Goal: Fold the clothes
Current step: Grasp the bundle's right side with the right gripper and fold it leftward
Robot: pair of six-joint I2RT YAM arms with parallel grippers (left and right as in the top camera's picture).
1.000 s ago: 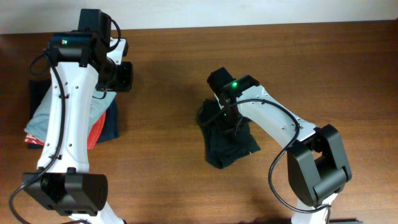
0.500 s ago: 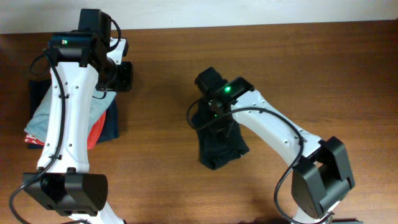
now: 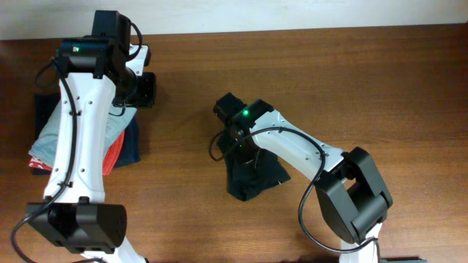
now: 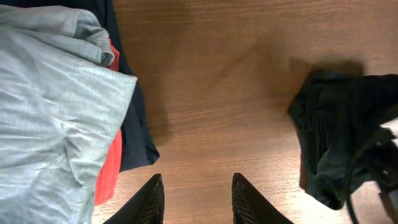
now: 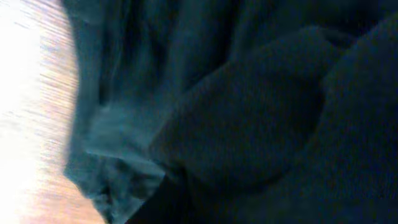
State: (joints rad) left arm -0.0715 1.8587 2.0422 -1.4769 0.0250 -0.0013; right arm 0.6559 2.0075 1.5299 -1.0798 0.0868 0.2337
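Nearest you, the brown wooden table (image 3: pixel 183 226) lies bare between the two arm bases, and you have wide bare wood to the right of the right arm, out to that edge. At mid-table sits the black short-sleeved T-shirt of soft plain fabric (image 3: pixel 256 175), bunched into a creased wad that narrows toward you. The right gripper (image 3: pixel 238 142) is down on its far end, jaws clenched in the cloth; its wrist view shows dark folds and bare wood at the left. Left of the shirt, a broad strip of bare wood separates it from the pile at the left edge: a light grey-blue garment (image 4: pixel 56 112) on top of an orange-red folded garment (image 4: pixel 109 177) and a navy folded garment (image 4: pixel 134 124). Farther back, the left gripper (image 4: pixel 194 202) hangs released over bare wood beside that pile, grasping nothing.
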